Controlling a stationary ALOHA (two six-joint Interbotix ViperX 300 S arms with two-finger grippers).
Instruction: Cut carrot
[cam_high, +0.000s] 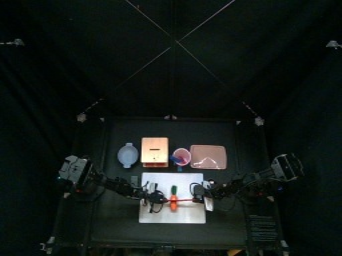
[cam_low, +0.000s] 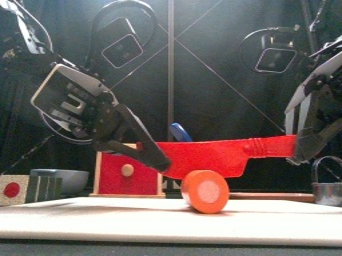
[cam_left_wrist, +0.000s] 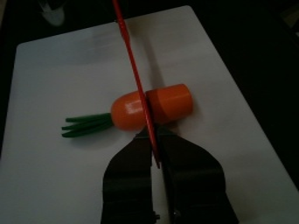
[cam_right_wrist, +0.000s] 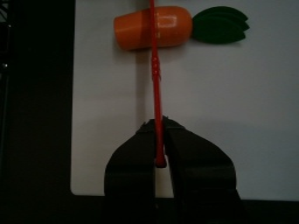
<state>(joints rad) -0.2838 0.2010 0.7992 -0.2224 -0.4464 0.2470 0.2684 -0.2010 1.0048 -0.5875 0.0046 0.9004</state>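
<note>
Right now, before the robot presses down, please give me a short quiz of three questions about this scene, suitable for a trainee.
1. True or false: the short orange carrot with green tip lies on the white rectangular cutting board.
2. What do the left claw and the right claw both grip? A) the red plastic knife; B) the carrot; C) nothing.
3. Fill in: in both wrist views, the knife's blade crosses the carrot's ____ part, not its green tip.

Key: 1 true; 2 A; 3 orange.
</note>
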